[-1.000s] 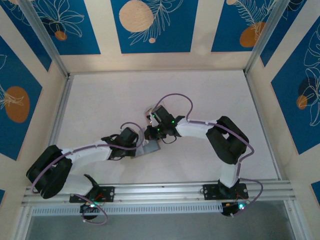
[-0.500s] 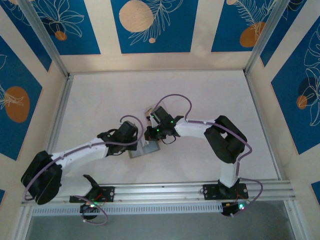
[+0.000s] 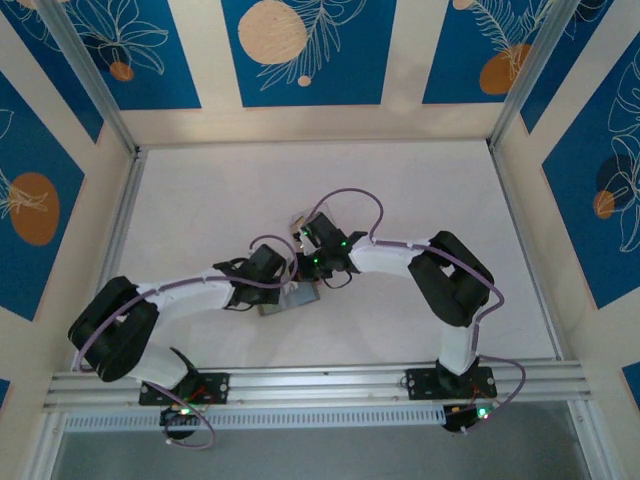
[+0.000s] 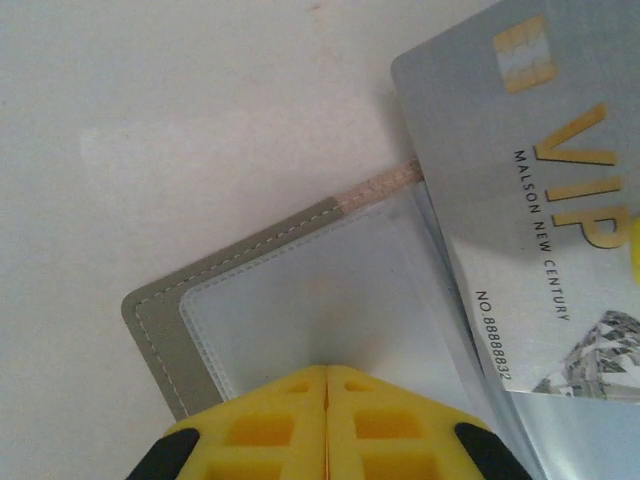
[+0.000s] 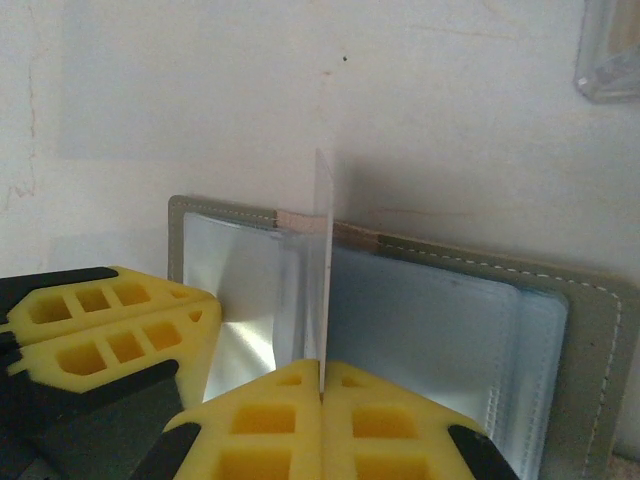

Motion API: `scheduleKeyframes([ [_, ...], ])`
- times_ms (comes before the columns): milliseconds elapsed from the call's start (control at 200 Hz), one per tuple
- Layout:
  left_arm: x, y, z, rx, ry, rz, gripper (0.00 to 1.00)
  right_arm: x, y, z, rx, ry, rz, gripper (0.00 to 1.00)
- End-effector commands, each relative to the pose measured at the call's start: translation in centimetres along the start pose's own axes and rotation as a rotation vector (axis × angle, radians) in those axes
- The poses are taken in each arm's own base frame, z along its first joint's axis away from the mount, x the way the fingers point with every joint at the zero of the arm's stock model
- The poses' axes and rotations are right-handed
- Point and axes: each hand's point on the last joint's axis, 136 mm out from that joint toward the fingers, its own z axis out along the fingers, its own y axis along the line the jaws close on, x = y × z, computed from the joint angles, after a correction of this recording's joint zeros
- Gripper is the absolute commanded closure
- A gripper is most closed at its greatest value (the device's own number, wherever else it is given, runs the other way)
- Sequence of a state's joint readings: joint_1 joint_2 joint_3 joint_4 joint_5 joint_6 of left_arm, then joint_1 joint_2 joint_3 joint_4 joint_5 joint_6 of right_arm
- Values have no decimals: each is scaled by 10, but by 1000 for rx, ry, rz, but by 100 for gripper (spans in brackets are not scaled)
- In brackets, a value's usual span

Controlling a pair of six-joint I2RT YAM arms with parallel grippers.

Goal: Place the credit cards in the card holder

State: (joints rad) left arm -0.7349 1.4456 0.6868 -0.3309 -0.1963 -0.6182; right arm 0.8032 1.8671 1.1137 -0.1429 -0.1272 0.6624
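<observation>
The card holder point(image 4: 160, 325) lies open on the table, grey-edged with clear sleeves inside point(image 5: 440, 320); from above it is a grey patch point(image 3: 290, 300) between the two wrists. My right gripper point(image 5: 322, 368) is shut on a silver credit card point(image 5: 323, 250) with gold VIP lettering point(image 4: 510, 180), held on edge over the holder's fold. My left gripper point(image 4: 327, 372) is shut, its tips resting on a clear sleeve of the holder's other half. Its yellow fingers point(image 5: 110, 320) sit just left of the card. Seen from above, both grippers point(image 3: 283, 283) point(image 3: 303, 270) meet over the holder.
A clear plastic case point(image 5: 610, 50) lies on the white table just beyond the holder, seen from above as a small object point(image 3: 298, 222) by the right wrist. Metal rails point(image 3: 320, 385) run along the near edge, and patterned walls enclose the table.
The left arm's elbow swung out to the left and came back in, while its gripper stayed at the holder. The holder shifted slightly left. The right arm has held still.
</observation>
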Motion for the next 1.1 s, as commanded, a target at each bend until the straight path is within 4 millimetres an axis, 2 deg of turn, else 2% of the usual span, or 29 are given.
scheduleKeyframes([
  [0, 19, 26, 3, -92, 45, 0, 93, 7, -13, 6, 52, 37, 21, 100],
  [260, 27, 33, -1, -115, 62, -7, 94, 4, -14, 5, 45, 30, 32, 100],
  [560, 33, 34, 3, -111, 77, -9, 94, -6, 9, -8, -102, -32, 31, 100],
  [790, 33, 33, 3, -107, 76, -8, 94, -10, 13, -8, -148, -55, 37, 100],
  [1095, 34, 32, 5, -101, 79, -4, 94, -17, 14, -20, -147, -127, 23, 100],
])
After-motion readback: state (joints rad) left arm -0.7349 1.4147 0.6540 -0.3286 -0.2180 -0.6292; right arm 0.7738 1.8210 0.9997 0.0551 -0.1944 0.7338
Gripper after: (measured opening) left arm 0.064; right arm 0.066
